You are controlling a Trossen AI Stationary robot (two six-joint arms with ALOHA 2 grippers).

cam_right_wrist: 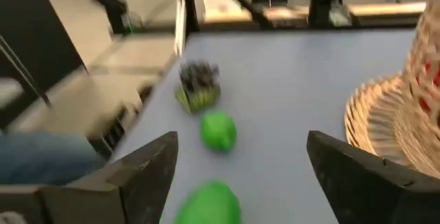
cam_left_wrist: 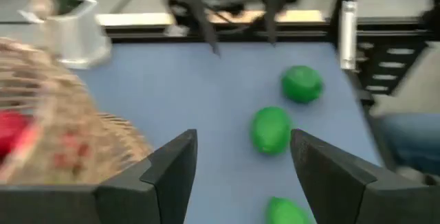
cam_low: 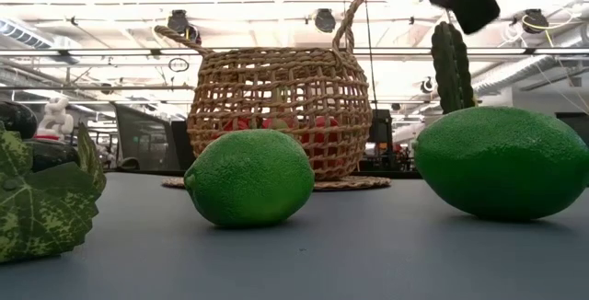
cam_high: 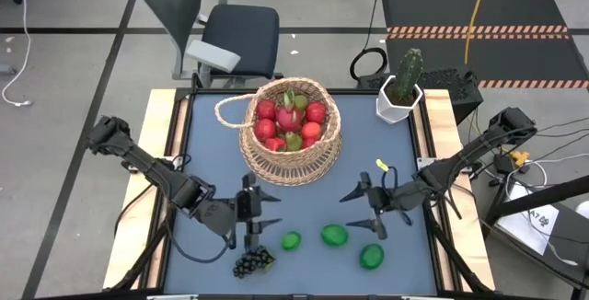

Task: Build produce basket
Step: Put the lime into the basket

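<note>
Blue tabletop [cam_high: 212, 144]: your basket [cam_high: 291, 131] sits at the far middle, already loaded with red and green fruit. Both grippers, left [cam_high: 250, 210] and right [cam_high: 372, 206], hover empty with fingers spread. Three limes [cam_high: 333, 236] and the grapes [cam_high: 252, 263] remain on the near side.

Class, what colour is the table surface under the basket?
The table surface is a muted blue-grey, seen best in the high view around the basket.
</note>
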